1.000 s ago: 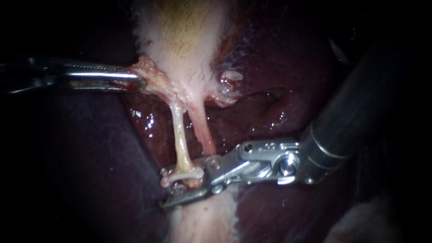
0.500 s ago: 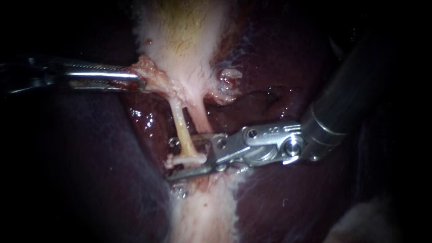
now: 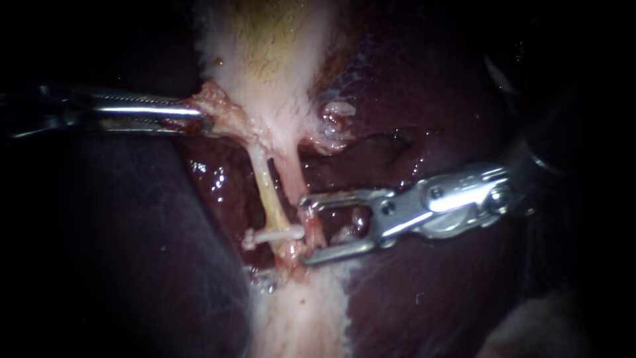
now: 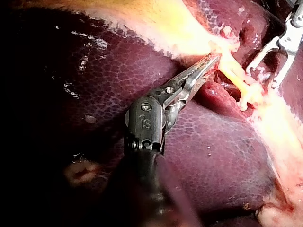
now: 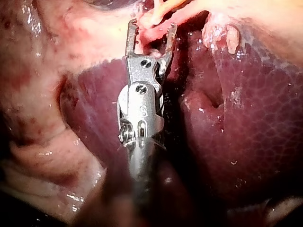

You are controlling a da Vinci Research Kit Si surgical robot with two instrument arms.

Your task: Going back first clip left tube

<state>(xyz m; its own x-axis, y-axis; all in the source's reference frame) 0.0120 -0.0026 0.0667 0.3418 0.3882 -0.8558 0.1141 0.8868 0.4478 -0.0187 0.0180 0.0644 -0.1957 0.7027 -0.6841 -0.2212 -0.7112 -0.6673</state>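
Right instrument [image 3: 303, 229] has backed off the clip [image 3: 275, 234], shaft lost in dark.

Bare liver [image 3: 430, 298] below right instrument [image 3: 305, 229]; ahead, clip [image 3: 275, 234], tubes [image 3: 265, 192], left instrument [image 3: 207, 121] gripping gallbladder [image 3: 271, 66].

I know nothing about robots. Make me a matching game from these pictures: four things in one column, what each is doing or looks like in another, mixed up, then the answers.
Things
1. slender silver left instrument
2. slender silver right instrument
3. small white clip
4. dark red-brown liver

States
A. glossy, lying behind the tubes
B. open, gripping nothing
C. fastened across the yellowish left tube
D. shut on pale tissue

Pairs: 1-D, 2-B, 3-C, 4-A.
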